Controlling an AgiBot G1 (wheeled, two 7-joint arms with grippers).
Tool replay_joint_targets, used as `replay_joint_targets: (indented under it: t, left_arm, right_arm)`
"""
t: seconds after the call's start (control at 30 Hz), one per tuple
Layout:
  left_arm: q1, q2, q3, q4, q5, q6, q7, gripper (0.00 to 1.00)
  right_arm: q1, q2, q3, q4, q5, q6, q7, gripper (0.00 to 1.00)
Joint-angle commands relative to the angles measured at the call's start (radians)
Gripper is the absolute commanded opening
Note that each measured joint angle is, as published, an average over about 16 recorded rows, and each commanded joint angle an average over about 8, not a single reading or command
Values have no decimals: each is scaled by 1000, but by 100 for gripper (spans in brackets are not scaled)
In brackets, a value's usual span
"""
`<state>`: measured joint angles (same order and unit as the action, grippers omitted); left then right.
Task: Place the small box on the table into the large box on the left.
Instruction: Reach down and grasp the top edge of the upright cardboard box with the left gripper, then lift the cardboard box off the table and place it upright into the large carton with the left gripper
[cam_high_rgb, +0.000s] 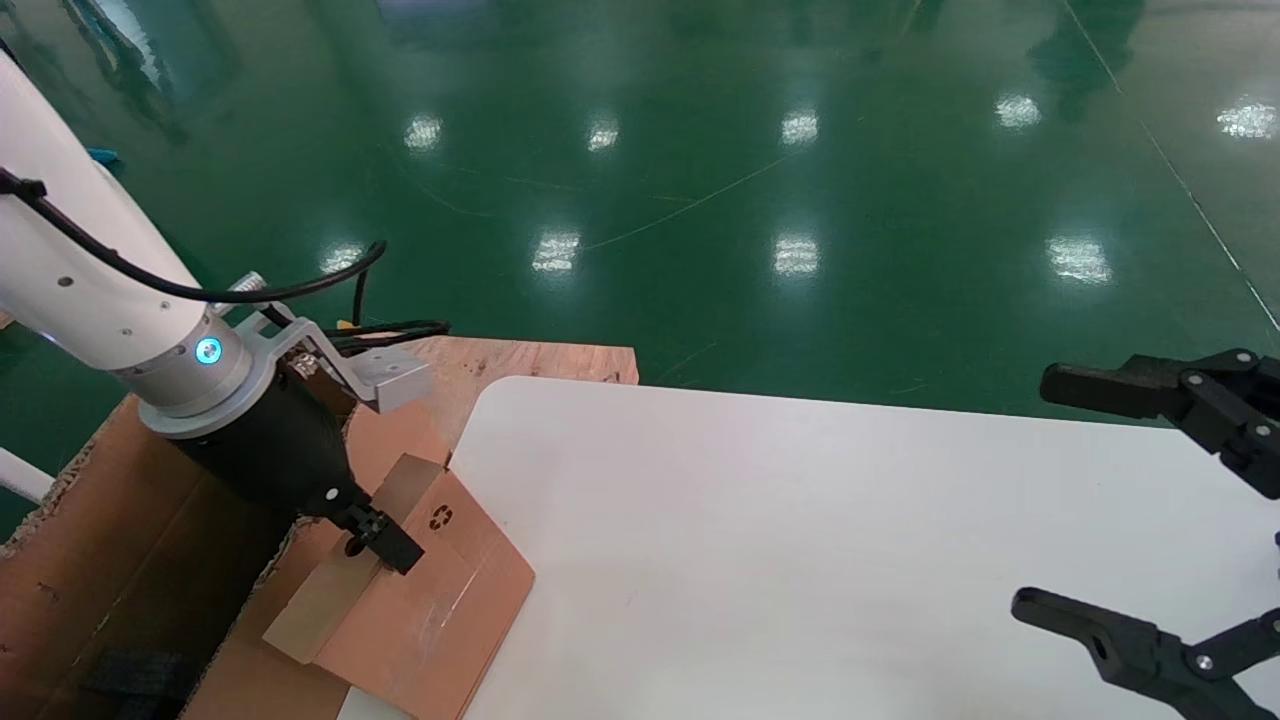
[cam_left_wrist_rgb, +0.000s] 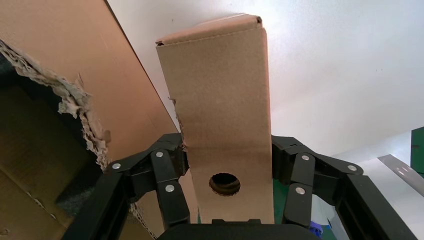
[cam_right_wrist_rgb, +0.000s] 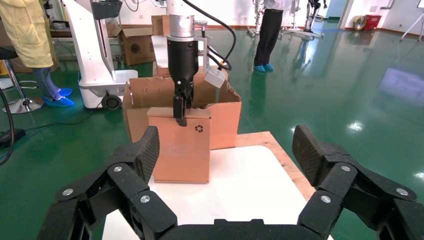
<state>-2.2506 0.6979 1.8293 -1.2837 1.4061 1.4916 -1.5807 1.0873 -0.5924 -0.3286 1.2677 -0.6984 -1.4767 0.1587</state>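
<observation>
The small box (cam_high_rgb: 430, 600), plain brown with a recycling mark, stands at the left edge of the white table (cam_high_rgb: 800, 530). My left gripper (cam_high_rgb: 375, 545) is closing on its top narrow side, which has a round hole, one finger on each side, as the left wrist view shows (cam_left_wrist_rgb: 227, 150). In the right wrist view the small box (cam_right_wrist_rgb: 182, 150) stands upright with its bottom at the table surface. The large box (cam_high_rgb: 90, 540), with ragged flaps and black foam (cam_high_rgb: 130, 675) inside, lies directly left of it. My right gripper (cam_high_rgb: 1090, 500) is open and empty over the table's right side.
A light wooden board (cam_high_rgb: 540, 360) lies under the table's far left corner. Green floor surrounds the table. In the right wrist view, another robot's white base (cam_right_wrist_rgb: 95, 60), a further carton (cam_right_wrist_rgb: 137, 45) and people stand well behind the large box (cam_right_wrist_rgb: 225, 115).
</observation>
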Motion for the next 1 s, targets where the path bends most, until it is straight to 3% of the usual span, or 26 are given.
replay_joint_targets:
  t: [0.03,0.4,0.63,0.83,1.0]
  left_arm:
    - [1,1,0,-1,-2,0,-2,0]
    - [-140,123,-98,173,66,-133,145,0]
    - [-277,169,-114,299,155,-116,258,0]
    - [-413,142,-83,319,251,-3,295,0]
    - [-510,49,-23,234,283,89,237,0]
  right_arm:
    - [0,0,0,0,0,0,0,100]
    - [0,0,0,0,0,0,0,100]
    - [0,0,0,0,0,0,0,100]
    - [0,0,-1,0,0,0,0,100]
    - [0,0,-1,0,0,0,0,100]
